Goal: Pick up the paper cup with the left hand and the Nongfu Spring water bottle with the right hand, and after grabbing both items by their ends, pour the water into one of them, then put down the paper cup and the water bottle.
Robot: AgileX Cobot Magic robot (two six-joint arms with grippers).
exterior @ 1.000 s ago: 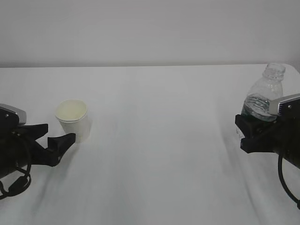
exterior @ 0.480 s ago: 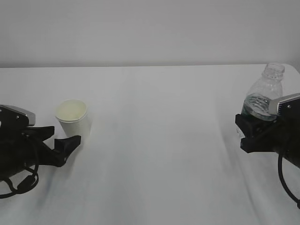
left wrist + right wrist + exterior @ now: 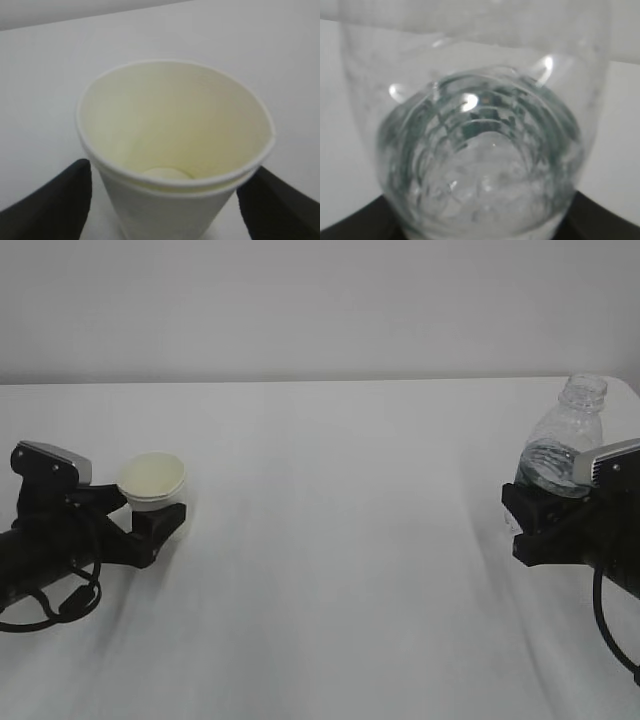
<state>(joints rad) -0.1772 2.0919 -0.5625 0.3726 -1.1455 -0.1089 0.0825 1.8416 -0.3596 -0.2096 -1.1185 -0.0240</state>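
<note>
The paper cup (image 3: 152,482) stands upright on the white table at the left, white outside and cream inside (image 3: 175,130). My left gripper (image 3: 143,508) is open, with one black finger on each side of the cup's lower wall and a small gap at each (image 3: 165,200). At the right edge, the clear Nongfu Spring water bottle (image 3: 565,445) stands capless with water in its lower part. My right gripper (image 3: 535,505) is shut on its lower body. In the right wrist view the bottle (image 3: 480,150) fills the frame and only dark finger corners show beside it.
The table (image 3: 340,540) is covered with a white cloth and meets a plain pale wall at the back. Nothing else stands between the cup and the bottle.
My left gripper has moved forward to the cup, and its fingers now straddle it. The right gripper and the bottle have not moved.
</note>
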